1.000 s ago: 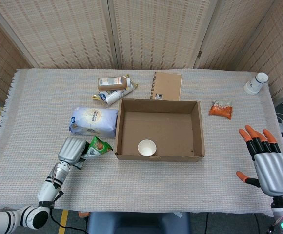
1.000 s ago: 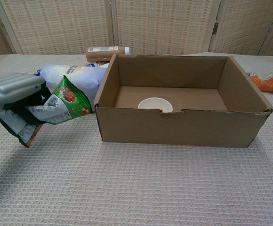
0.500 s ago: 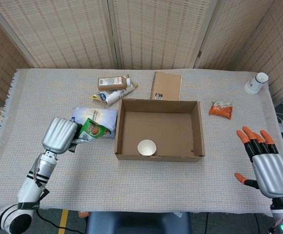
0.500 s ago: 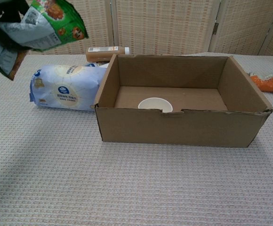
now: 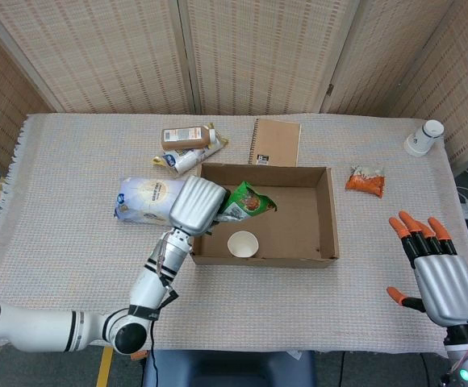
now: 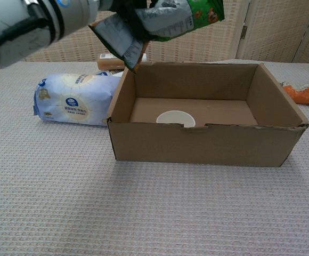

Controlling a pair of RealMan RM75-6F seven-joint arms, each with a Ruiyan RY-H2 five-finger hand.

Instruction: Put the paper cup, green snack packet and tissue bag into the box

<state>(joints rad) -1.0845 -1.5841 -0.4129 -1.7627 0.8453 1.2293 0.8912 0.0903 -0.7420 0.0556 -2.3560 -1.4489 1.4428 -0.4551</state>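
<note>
Overhead, left hand (image 5: 197, 205) gripping green snack packet (image 5: 247, 201) above box (image 5: 328, 211) (paper cup (image 5: 243, 243) inside), right hand (image 5: 437, 270) spread.

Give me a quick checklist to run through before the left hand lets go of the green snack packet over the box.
1. Left hand grips the green snack packet: ok.
2. Packet is over the box opening, not the table: ok.
3. Packet hangs clear above the box's rim in the chest view: ok.
4. Paper cup is already inside, upright, off to the side of the packet: ok.
5. Right hand is open and away from the box: ok.
6. Tissue bag is in the box: not ok, it lies outside on the table.
</note>
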